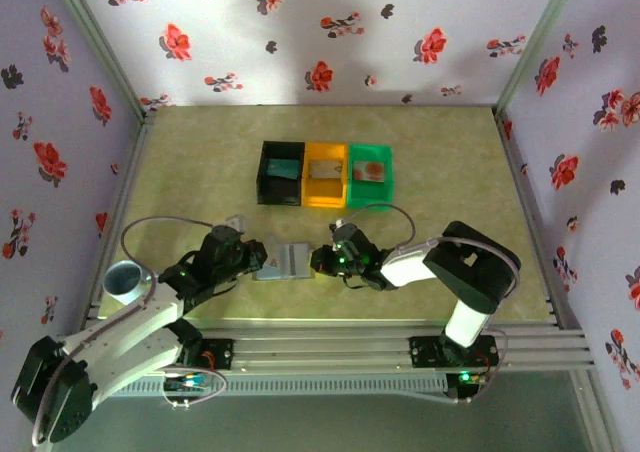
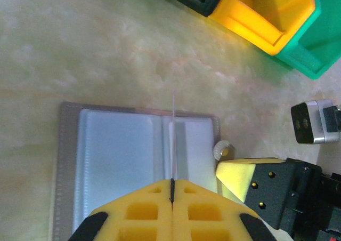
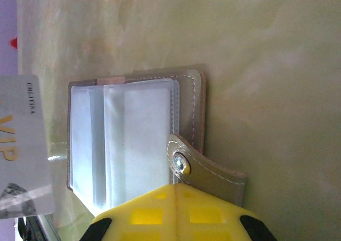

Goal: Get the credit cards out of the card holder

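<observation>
The grey card holder (image 1: 290,260) lies open on the table between my two grippers, its clear sleeves (image 2: 117,150) facing up. My left gripper (image 2: 172,181) is shut on a thin credit card (image 2: 173,139), seen edge-on and standing upright over the holder's fold. In the right wrist view that card (image 3: 24,150) is pale with gold VIP lettering, at the left of the holder (image 3: 138,134). My right gripper (image 3: 176,186) is shut, its tips resting at the holder's edge beside the snap tab (image 3: 213,173). In the top view the left gripper (image 1: 262,260) and the right gripper (image 1: 318,262) flank the holder.
Three small bins stand in a row behind the holder: black (image 1: 265,177), orange (image 1: 311,180) and green (image 1: 389,180), each with a card lying in it. A grey cup (image 1: 125,280) sits at the left near the left arm. Floral walls enclose the table.
</observation>
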You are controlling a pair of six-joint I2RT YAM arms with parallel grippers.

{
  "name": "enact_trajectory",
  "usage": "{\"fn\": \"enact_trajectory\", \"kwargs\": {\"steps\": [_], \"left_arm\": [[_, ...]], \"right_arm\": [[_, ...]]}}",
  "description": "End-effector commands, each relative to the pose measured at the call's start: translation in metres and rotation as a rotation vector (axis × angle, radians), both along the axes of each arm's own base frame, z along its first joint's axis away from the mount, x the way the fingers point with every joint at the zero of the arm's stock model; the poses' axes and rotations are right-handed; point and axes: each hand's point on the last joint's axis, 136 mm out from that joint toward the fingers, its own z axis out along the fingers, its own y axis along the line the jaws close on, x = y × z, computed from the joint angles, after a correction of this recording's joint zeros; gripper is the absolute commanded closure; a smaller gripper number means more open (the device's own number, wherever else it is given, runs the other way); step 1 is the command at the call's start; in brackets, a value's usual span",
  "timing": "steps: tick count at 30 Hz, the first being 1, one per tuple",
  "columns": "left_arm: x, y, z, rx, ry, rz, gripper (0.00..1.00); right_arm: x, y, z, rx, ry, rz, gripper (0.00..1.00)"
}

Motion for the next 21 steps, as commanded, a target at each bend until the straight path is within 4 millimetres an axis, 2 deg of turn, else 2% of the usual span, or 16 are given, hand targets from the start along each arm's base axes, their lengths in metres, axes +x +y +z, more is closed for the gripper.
{"fn": "enact_trajectory", "kwargs": {"steps": [1, 6, 10, 15, 19, 21], "left_arm": [[0.003, 0.014, 0.013, 0.062, -0.039, 0.015, 1.0], [0.002, 0.025, 0.017, 0.073, -0.047, 0.034, 1.0], [0.001, 0.024, 0.019, 0.056, -0.052, 0.027, 1.0], [-0.003, 0.01, 0.025, -0.015, -0.087, -0.046, 1.0], [-0.008, -0.001, 0.037, -0.099, -0.147, -0.104, 1.0], [-0.009, -0.006, 0.044, -0.136, -0.17, -0.124, 1.0]], "right_arm": [[-0.007, -0.011, -0.005, -0.052, 0.021, 0.02, 0.87], [-0.008, -0.006, 0.003, -0.037, 0.021, 0.034, 0.81], [-0.007, -0.005, 0.012, -0.024, 0.006, 0.035, 0.76], [-0.007, -0.006, 0.039, -0.017, -0.068, 0.072, 0.61], [-0.011, -0.004, 0.069, 0.025, -0.149, 0.132, 0.43], [-0.013, -0.002, 0.08, 0.045, -0.179, 0.163, 0.38]]}}
